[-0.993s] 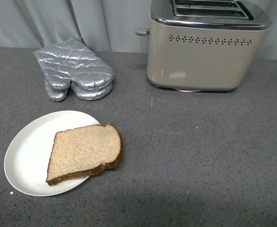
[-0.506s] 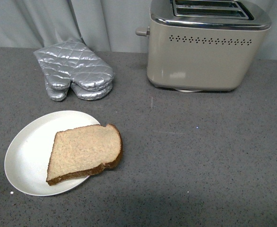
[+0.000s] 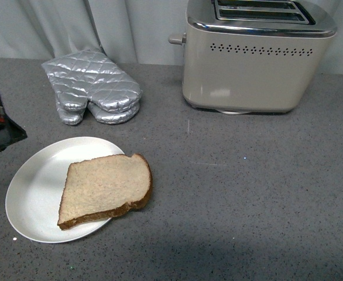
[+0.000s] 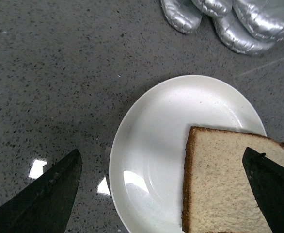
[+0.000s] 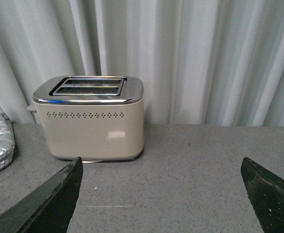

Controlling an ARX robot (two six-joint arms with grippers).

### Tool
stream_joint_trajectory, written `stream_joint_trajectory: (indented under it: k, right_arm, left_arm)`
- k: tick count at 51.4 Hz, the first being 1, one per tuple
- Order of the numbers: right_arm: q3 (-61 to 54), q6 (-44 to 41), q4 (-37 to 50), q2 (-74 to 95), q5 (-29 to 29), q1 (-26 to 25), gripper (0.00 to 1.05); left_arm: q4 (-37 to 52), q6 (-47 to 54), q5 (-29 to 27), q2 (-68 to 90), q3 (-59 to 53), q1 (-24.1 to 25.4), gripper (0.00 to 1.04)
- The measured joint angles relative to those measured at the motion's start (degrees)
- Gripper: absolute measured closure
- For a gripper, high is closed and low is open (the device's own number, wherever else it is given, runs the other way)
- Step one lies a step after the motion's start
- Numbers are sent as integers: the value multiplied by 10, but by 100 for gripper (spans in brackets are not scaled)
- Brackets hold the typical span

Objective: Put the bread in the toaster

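the left pincer [image 4: 161,158] is hovering spread wide, gripping nothing, over the white plate [image 4: 147,145]; the bread [image 4: 224,184] is lying there, partly under 1 finger. the right pincer [image 5: 161,162] is gaping empty too, the toaster [image 5: 91,121] standing ahead of it.

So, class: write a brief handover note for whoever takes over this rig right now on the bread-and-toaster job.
Left hand: open, hovering above the plate and bread, holding nothing.
Right hand: open, empty, facing the toaster.
Bread lies flat on the plate, overhanging its rim; toaster stands at the back of the counter.
Done: nothing yet.
To do: grasp bread, drop it into a slot.
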Motion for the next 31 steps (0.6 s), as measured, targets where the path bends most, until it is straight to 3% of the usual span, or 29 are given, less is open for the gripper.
stream_joint_trajectory:
  k: [13, 31]
  right_arm:
    - [0, 0, 0, 0, 0, 0, 10]
    - [0, 0, 0, 0, 0, 0, 10]
  left_arm:
    - [-35, 33, -17, 125, 71, -2, 7]
    - [-64, 66, 11, 203, 110, 16, 7]
